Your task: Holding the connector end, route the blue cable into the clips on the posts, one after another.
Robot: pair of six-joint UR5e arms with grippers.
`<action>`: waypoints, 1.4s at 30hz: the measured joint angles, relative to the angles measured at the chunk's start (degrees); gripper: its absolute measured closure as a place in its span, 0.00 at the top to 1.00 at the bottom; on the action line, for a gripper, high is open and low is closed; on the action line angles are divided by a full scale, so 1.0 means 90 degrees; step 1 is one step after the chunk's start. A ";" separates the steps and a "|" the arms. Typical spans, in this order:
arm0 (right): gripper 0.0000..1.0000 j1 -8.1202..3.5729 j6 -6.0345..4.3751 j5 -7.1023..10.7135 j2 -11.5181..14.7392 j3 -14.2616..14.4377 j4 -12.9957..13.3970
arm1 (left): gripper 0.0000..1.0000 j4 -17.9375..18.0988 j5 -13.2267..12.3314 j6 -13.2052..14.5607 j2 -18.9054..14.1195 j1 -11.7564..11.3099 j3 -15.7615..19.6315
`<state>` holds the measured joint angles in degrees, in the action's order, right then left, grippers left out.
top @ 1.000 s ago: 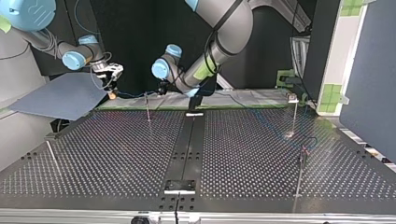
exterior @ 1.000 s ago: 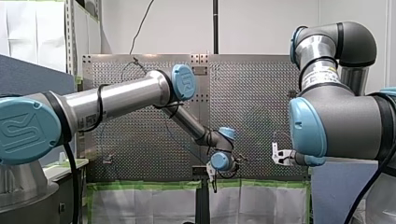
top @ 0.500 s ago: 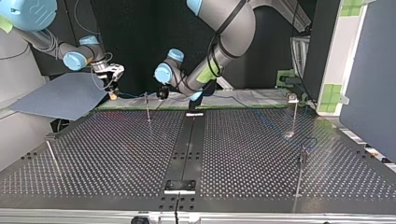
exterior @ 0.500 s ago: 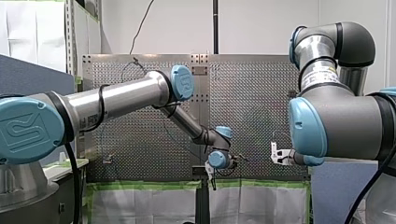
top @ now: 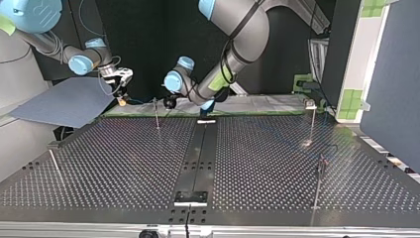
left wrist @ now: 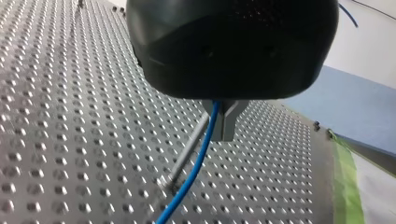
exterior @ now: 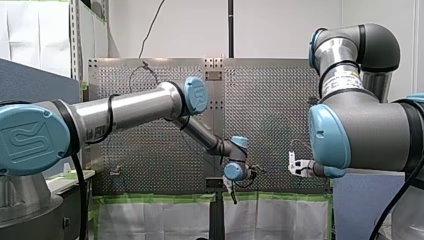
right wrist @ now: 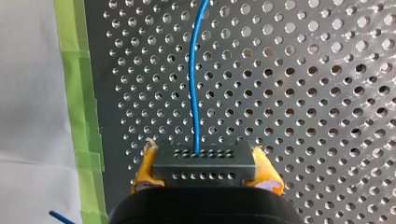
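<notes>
**Front view.** Left arm (exterior: 150, 102) reaches in across the table (exterior: 280, 100) to its middle. The left gripper (exterior: 232, 196) points to the view's right, near the edge lined with green tape (exterior: 165, 198). The right gripper (exterior: 295, 165) sits further to the view's right, near the same edge. Fingers and cable are too small to read here.

**Top view.** The right gripper, at the view's left, hangs just past the table's far edge, beside a blue sheet (top: 64, 101), with a yellow pad showing at its tip. The left gripper is low at the far edge, just beside the far post (top: 156, 113), on that post's right in this view. A faint blue line, the cable (top: 141, 101), runs between the two grippers at about the height of the post's top. Whether it sits in the clip cannot be told.

**Left wrist view.** The metal fingers (left wrist: 228, 122) are pressed together on the cable. It comes out between them and runs down over the table, crossing close beside the post. The post's base sits in the table under the gripper.

**Right wrist view.** The yellow pads (right wrist: 145, 169) pinch the black connector (right wrist: 204, 156) from both sides. The cable leaves the connector's front face and runs straight ahead over the holes with a slight bend. The tape lies alongside it, apart.
</notes>
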<state>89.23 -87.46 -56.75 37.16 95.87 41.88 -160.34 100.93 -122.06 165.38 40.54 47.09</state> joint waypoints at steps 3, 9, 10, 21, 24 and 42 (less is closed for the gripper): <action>0.00 0.0006 -0.0014 0.0004 -0.0001 -0.0001 0.0011 | 0.00 0.0001 -0.0020 -0.0042 0.0068 -0.0049 -0.0013; 0.00 0.0021 -0.0170 0.0002 -0.0008 0.0000 0.0180 | 0.00 0.0157 -0.0231 -0.0218 0.0122 -0.0153 -0.0015; 0.00 0.0024 -0.0208 0.0003 -0.0009 0.0000 0.0221 | 0.00 0.0225 -0.0296 -0.0272 0.0123 -0.0174 -0.0017; 0.00 0.0034 -0.0533 -0.0085 -0.0119 -0.0065 0.0510 | 0.00 0.0388 -0.0584 -0.0419 0.0124 -0.0229 -0.0019; 0.00 0.0039 -0.0529 -0.0117 -0.0241 -0.0137 0.0512 | 0.00 0.0403 -0.0605 -0.0417 0.0124 -0.0200 -0.0019; 0.00 0.0032 -0.0550 -0.0212 -0.0508 -0.0247 0.0547 | 0.00 0.0641 -0.0494 -0.0418 0.0132 -0.0133 -0.0018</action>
<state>89.52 -92.41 -58.66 32.59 93.64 46.80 -154.57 96.49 -125.82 166.56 39.34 46.93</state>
